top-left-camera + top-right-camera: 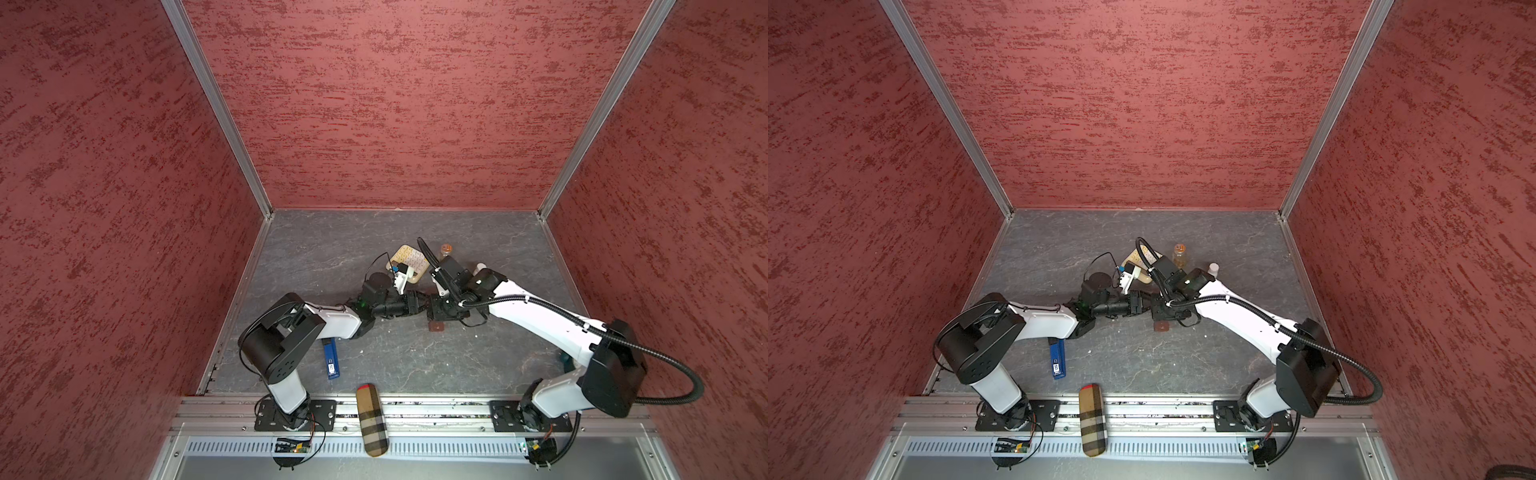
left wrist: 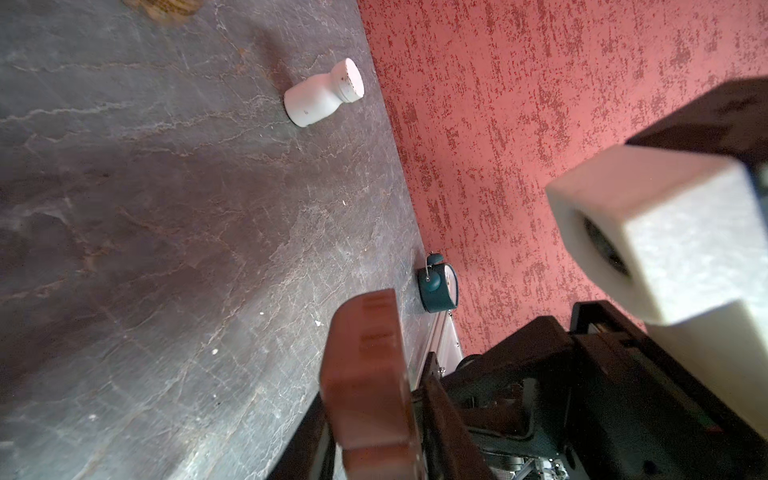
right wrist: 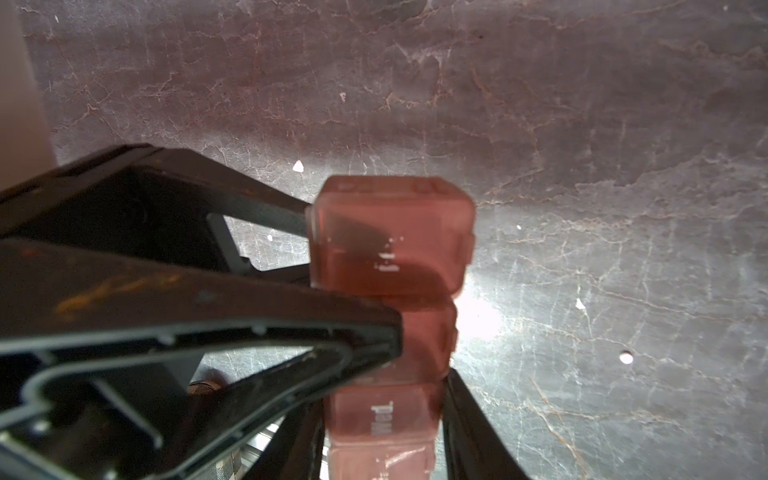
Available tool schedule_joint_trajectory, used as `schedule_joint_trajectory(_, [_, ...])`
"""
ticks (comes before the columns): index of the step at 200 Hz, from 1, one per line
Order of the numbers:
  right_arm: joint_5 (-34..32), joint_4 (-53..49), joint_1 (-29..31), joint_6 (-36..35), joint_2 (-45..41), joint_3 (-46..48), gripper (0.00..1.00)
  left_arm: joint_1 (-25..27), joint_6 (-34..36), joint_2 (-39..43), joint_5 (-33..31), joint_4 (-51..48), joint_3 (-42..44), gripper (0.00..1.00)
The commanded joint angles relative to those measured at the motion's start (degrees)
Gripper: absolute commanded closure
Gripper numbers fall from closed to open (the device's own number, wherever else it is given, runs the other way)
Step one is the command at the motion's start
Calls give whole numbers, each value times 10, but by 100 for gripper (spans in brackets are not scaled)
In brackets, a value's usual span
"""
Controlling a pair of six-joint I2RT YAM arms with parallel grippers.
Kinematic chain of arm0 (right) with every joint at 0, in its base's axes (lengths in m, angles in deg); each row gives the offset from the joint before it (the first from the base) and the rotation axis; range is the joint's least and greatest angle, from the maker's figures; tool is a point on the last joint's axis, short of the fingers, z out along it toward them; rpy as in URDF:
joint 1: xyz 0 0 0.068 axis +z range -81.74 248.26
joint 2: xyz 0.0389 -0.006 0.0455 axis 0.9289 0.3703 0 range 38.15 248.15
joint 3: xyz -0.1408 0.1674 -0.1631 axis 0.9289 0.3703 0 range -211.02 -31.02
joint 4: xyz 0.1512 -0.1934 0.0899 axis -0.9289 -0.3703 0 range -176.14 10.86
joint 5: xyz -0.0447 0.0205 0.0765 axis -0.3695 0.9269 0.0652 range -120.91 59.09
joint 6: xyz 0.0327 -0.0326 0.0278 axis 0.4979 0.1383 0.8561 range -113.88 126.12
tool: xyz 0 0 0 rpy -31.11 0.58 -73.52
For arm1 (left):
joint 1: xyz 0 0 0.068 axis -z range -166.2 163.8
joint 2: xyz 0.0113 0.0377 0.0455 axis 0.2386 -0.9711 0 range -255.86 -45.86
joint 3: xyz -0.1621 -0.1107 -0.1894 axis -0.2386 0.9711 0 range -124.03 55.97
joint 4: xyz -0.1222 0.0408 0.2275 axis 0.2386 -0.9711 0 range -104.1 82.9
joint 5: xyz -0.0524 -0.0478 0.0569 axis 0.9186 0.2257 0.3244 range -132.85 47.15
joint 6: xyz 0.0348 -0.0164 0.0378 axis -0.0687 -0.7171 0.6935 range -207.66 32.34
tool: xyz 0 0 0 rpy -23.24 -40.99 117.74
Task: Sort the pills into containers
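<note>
In both top views the long, flat, translucent brown plastic strip of lidded containers is mostly hidden under the arms at the middle of the grey surface; one end shows at 6 o'clock of them. It is clamped by the left fingers and the right fingers. "Wed" is read on one lid; other print is blurred. Tiny white pills are scattered nearby.

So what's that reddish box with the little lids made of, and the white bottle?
The pill box looks like see-through reddish-brown plastic: smooth, slightly glossy, and a dark shape shows through its wall. The white bottle looks like opaque matte plastic, since nothing shows through, though I can't be sure.
</note>
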Motion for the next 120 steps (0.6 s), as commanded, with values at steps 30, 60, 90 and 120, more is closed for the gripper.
schedule_joint_trajectory(30, [-20,-9,4,-11,25,-28,63,8,13,-29,6,-30,-20,81])
schedule_joint_trajectory(60, [-42,-25,10,-10,38,-45,63,8,17,-33,-5,-45,-22,85])
schedule_joint_trajectory(90, [-60,-38,18,-6,49,-60,63,7,27,-30,-30,-77,-25,87])
schedule_joint_trajectory(120, [-88,-55,34,2,67,-82,64,8,34,-27,-61,-110,-31,90])
